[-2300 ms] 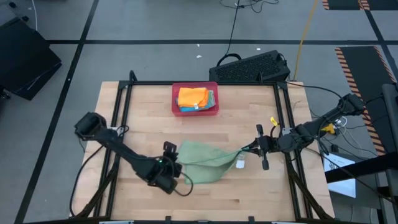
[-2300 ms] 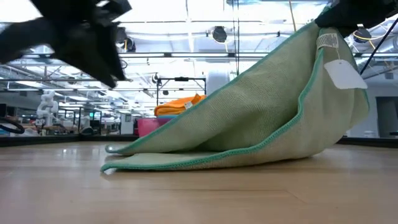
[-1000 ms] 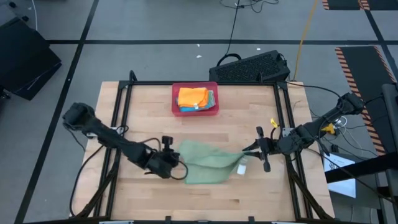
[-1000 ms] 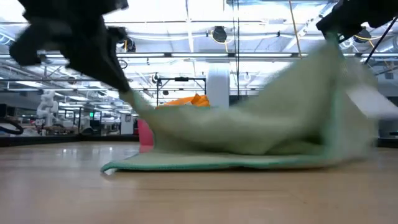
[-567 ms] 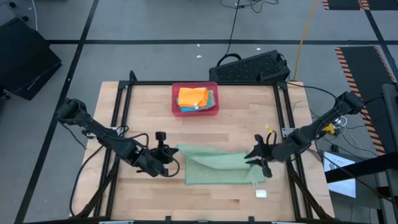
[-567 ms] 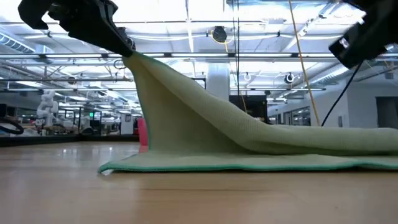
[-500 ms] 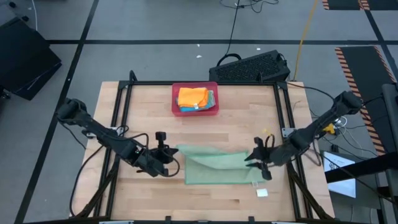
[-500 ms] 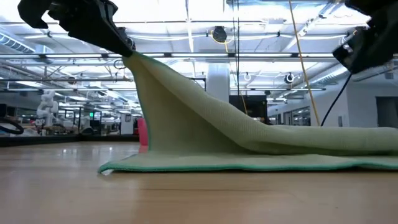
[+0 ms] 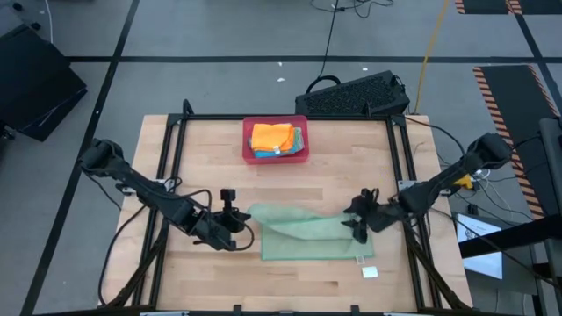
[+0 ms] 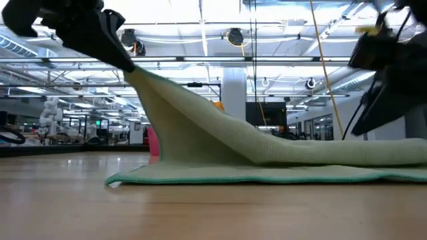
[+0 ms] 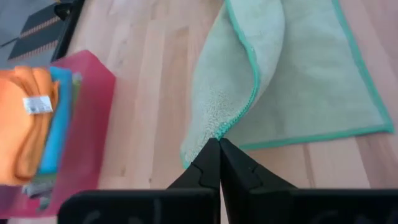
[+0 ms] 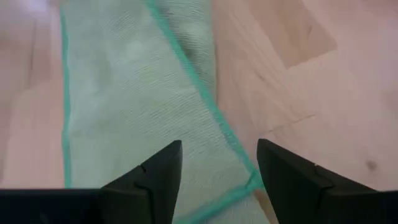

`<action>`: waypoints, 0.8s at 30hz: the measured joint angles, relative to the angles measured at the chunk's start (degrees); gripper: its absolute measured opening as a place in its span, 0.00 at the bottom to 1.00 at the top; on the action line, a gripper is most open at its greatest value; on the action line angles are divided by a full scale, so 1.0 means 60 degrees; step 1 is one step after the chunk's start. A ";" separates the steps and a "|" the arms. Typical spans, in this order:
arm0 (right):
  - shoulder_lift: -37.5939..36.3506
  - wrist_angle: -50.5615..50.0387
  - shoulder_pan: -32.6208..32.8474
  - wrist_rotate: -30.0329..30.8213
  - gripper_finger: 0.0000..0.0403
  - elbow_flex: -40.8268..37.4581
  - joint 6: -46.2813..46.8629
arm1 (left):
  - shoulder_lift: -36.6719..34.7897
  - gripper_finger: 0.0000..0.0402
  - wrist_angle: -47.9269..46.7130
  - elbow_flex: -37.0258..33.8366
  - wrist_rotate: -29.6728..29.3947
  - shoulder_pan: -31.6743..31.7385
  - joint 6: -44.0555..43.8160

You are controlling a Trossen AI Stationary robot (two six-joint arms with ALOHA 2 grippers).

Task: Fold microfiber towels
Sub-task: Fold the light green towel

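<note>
A pale green microfiber towel [image 9: 307,235] with a brighter teal stitched edge lies on the wooden table [image 9: 351,167], spread between the two grippers. Its surface is soft, matte and faintly ribbed, and most of it rests flat in a rough rectangle. One corner is raised off the wood: the left gripper [image 11: 219,163] is clenched on that corner, its two dark fingers pressed together with the teal hem running up out from between them. From the pinched point the cloth falls away in a slope and curls over onto the flat part, so that a fleecy underside shows beside the jaws in the left wrist view. In the low view the lifted corner [image 10: 137,77] forms a peak under the left gripper, and the fabric drops from there in a long ramp to the flat layer on the table.

The right gripper [image 12: 219,163] is released, its fingers spread wide apart and holding nothing. The towel's far end lies flat just ahead of and below those open jaws, a teal-edged corner showing between the fingers.

Beyond the left jaws stands a pink-red tray [image 9: 248,132] holding folded orange [image 9: 272,136] and blue towels [image 11: 57,118].
</note>
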 joint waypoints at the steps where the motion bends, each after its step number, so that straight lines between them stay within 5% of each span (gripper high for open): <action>1: 0.0000 0.0578 -0.0330 -0.0368 0.49 -0.0300 0.0082 | 0.0000 0.00 -0.0006 -0.0062 0.0005 -0.0011 -0.0071; 6: -0.0011 0.2711 -0.1594 -0.1324 0.49 -0.1690 0.0299 | 0.0000 0.00 -0.0018 -0.0236 0.0094 -0.0107 -0.0203; 12: -0.0018 0.4813 -0.2204 -0.3608 0.49 -0.2592 -0.0044 | 0.0000 0.00 0.0015 -0.0328 0.0211 -0.0108 -0.0245; 21: -0.0024 0.5244 -0.2201 -0.3562 0.05 -0.2739 -0.1048 | 0.0000 0.00 0.0581 -0.0621 0.0219 -0.0112 -0.0136; 24: -0.0046 0.5541 -0.2201 -0.3565 0.04 -0.2669 -0.1229 | 0.0000 0.00 0.0601 -0.0621 0.0215 -0.0112 -0.0099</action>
